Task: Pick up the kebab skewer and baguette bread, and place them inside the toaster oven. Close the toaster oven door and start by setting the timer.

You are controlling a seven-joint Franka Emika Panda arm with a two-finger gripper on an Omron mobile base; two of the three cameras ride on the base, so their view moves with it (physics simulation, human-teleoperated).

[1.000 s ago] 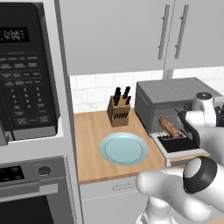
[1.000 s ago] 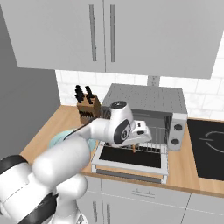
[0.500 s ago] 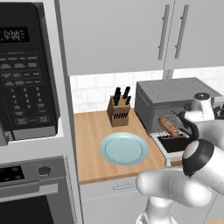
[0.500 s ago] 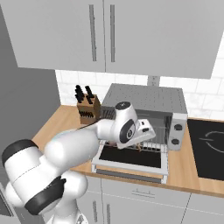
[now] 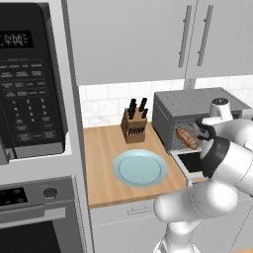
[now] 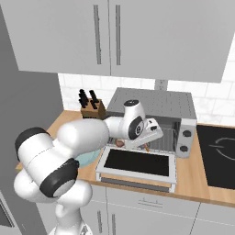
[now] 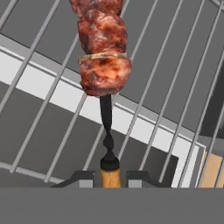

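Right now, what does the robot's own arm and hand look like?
The arm is made of thick, rounded glossy white segments with dark grey to black bands and caps at the joints. The hand ends in two small dark grey finger tips. No cables are visible.

No text can be read for certain: the black microwave (image 5: 30, 81) carries a lit display with pale digits and a keypad with small white markings, and the oven panel (image 5: 15, 196) below it shows another small display, but all of it is too blurred to make out.
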